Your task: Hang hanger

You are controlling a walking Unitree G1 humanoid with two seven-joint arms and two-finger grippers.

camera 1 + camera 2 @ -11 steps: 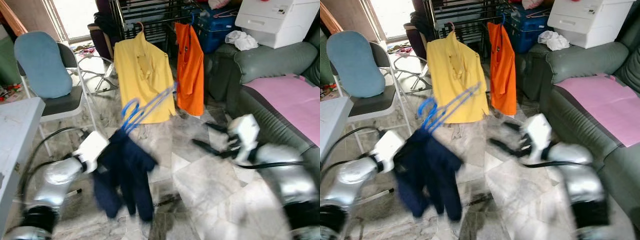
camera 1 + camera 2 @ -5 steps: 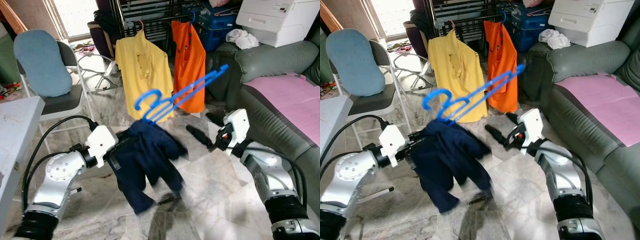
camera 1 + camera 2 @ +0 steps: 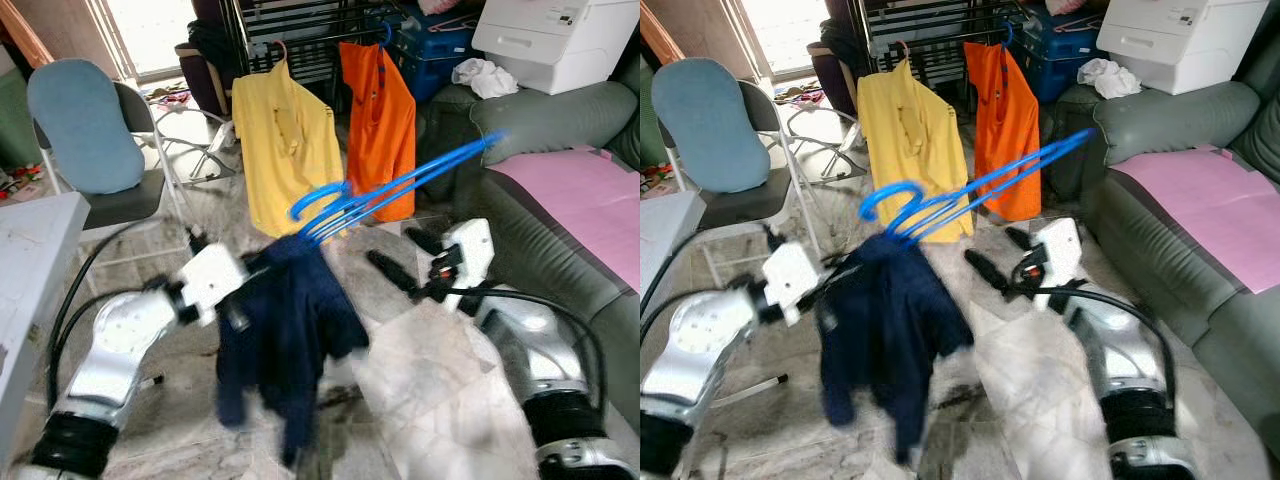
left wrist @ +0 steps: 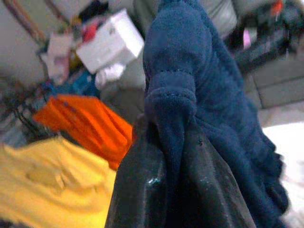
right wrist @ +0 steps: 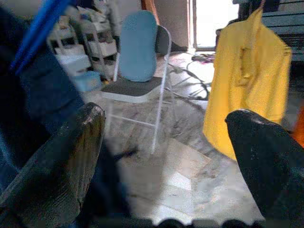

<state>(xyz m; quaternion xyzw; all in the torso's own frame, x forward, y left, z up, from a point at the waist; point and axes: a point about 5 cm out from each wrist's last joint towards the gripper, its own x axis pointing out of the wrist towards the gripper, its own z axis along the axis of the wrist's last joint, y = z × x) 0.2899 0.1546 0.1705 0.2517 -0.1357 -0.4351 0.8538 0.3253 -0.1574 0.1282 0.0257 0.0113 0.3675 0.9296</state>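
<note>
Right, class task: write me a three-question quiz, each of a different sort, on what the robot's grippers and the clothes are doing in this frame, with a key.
1. True or false: the right gripper grips the blue hanger.
2. Which garment does the left gripper clamp? A) yellow shirt B) navy garment C) orange shirt
3. Fill in: the yellow and orange shirts hang on a dark ____.

Key: 1 false, its fingers are open and apart from the hanger; 2 B; 3 rack.

From our head we look down at both arms; wrist cameras share the hanging yellow shirt (image 5: 247,80)
</note>
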